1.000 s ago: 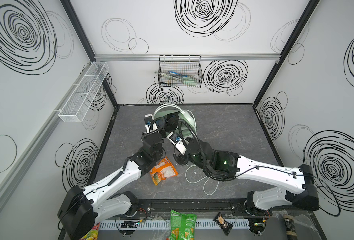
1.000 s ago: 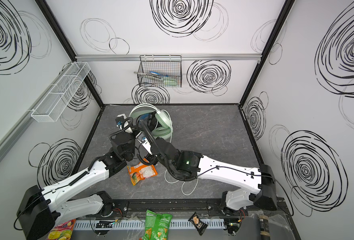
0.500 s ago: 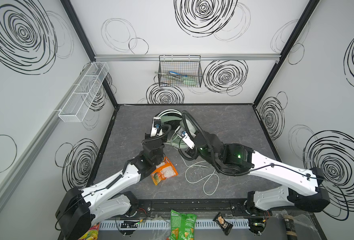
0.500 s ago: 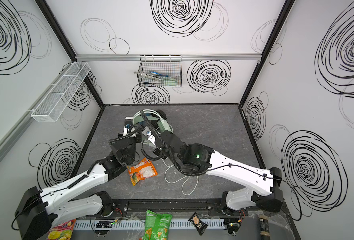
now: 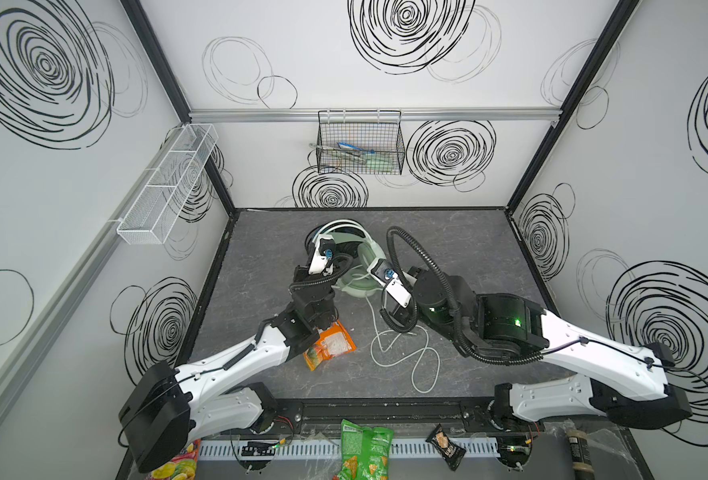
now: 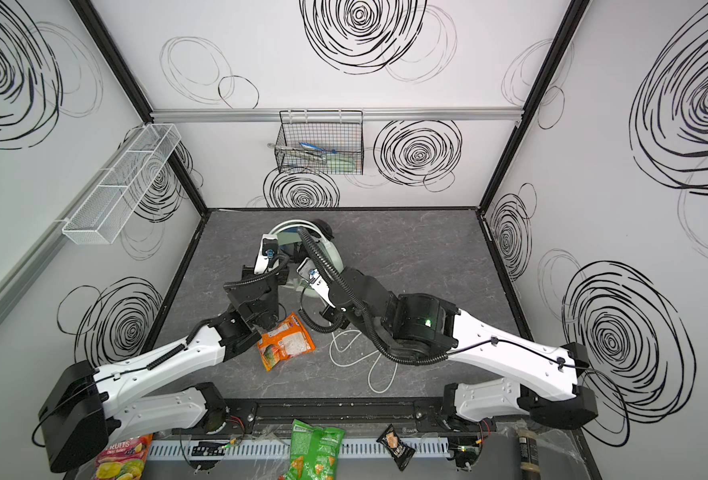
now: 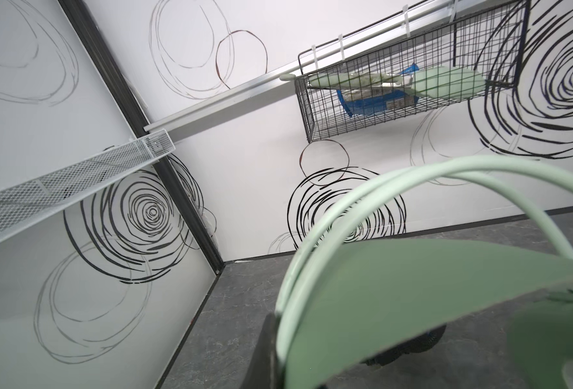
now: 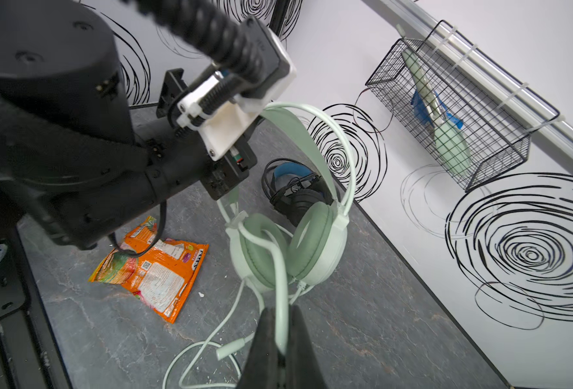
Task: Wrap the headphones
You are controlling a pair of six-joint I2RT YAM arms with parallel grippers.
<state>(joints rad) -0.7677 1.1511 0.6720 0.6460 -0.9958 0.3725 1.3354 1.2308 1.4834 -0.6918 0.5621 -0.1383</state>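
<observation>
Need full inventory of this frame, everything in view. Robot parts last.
table: 1, grey marbled, booth floor
green headphones: 1, mint green, upright mid-table
cable: 1, whitish, from the green headphones, looping toward the front
black headphones: 1, black with blue, behind the green pair
snack bag: 1, orange, flat, left of the cable
wire basket: 1, black, back wall, greenish and blue items inside
mesh shelf: 1, white, left wall
chip bag: 1, green, in front of the table
packet: 1, dark, in front of the table
fruit bag: 1, red and yellow, front left corner
left gripper: 1, black, shut on the green headphones' band
right gripper: 1, black, shut on the green headphones' microphone arm
</observation>
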